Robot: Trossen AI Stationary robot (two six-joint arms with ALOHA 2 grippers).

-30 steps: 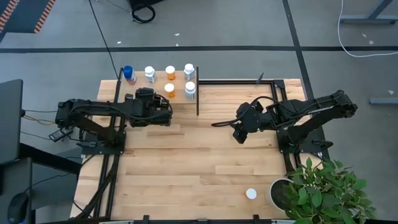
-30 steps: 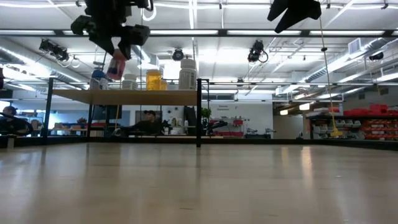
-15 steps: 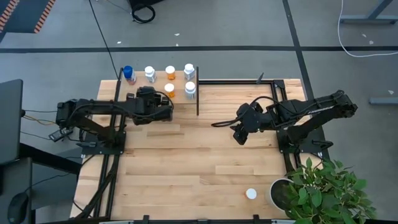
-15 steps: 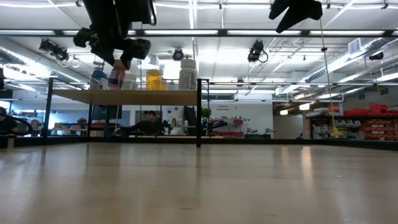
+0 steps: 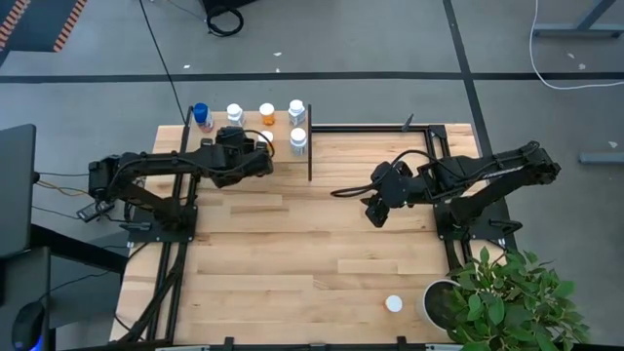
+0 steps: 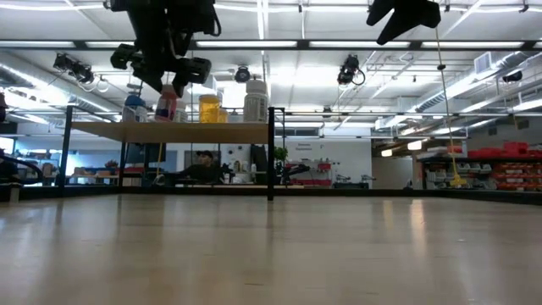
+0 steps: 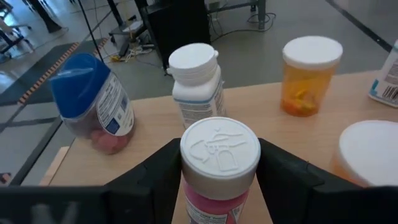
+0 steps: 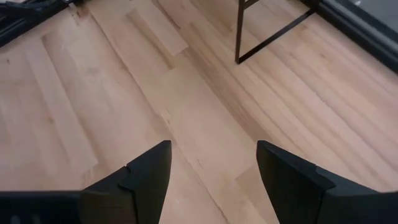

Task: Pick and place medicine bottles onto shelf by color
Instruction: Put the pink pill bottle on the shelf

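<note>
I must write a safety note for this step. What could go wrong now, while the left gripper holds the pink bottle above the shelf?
1. The left gripper holds the pink bottle close in front of the white bottle; going forward might topple it.
2. The blue-capped bottle stands upright, but a bump to the shelf could tip it over.

Grey concrete floor (image 5: 390,39) with dark seam lines; leafy green potted plant (image 5: 512,297) at table's five o'clock; bright ceiling strip lights (image 6: 356,44).
</note>
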